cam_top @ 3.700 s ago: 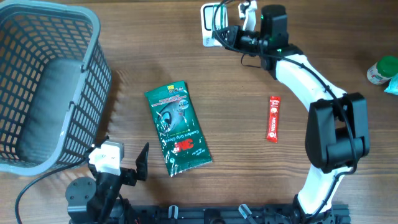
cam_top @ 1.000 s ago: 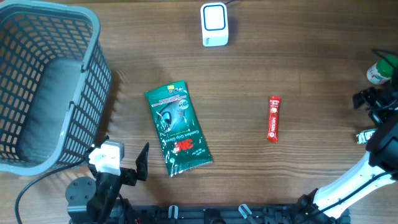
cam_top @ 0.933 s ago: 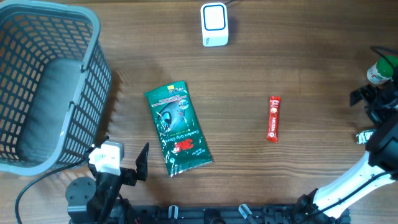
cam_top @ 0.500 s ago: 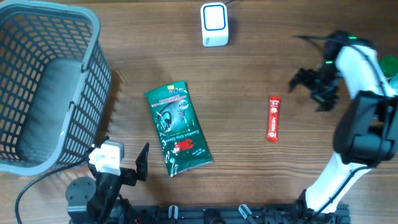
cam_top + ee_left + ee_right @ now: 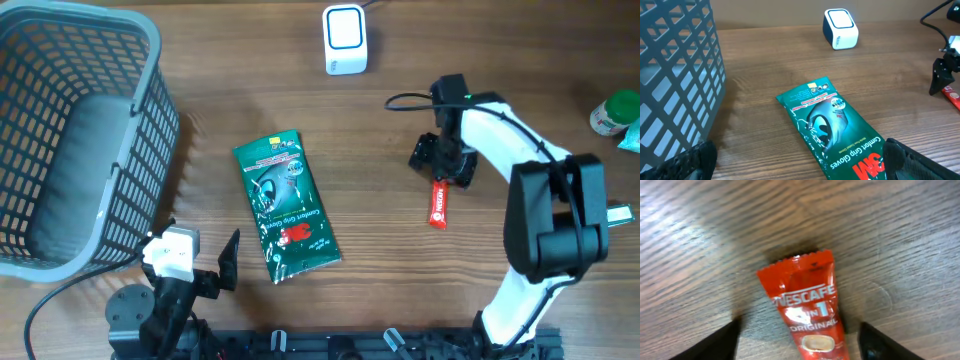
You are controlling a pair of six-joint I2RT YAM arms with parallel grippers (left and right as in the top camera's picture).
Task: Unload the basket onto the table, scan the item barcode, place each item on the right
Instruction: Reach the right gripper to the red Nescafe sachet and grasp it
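Note:
A red Nescafe sachet (image 5: pixel 438 207) lies flat on the wooden table, right of centre. My right gripper (image 5: pixel 441 166) points down over its far end. In the right wrist view the sachet (image 5: pixel 807 305) sits between the two dark fingertips (image 5: pixel 712 344), with bare wood on both sides, so the right gripper (image 5: pixel 800 341) is open and touches nothing. The white barcode scanner (image 5: pixel 345 38) stands at the table's far edge. My left gripper (image 5: pixel 195 262) rests open at the near left, with nothing between its fingers (image 5: pixel 910 160).
A green 3M gloves packet (image 5: pixel 286 205) lies mid-table, just ahead of the left gripper. A grey mesh basket (image 5: pixel 150 45) fills the far left. A green-capped bottle (image 5: pixel 612 110) stands at the right edge. The right arm's cable loops above the sachet.
The right arm has swung in from the table's right edge, leftward, and come down over the far end of the red sachet. The left arm and all items have stayed put, except a small white-and-teal item that has been put down at the right edge.

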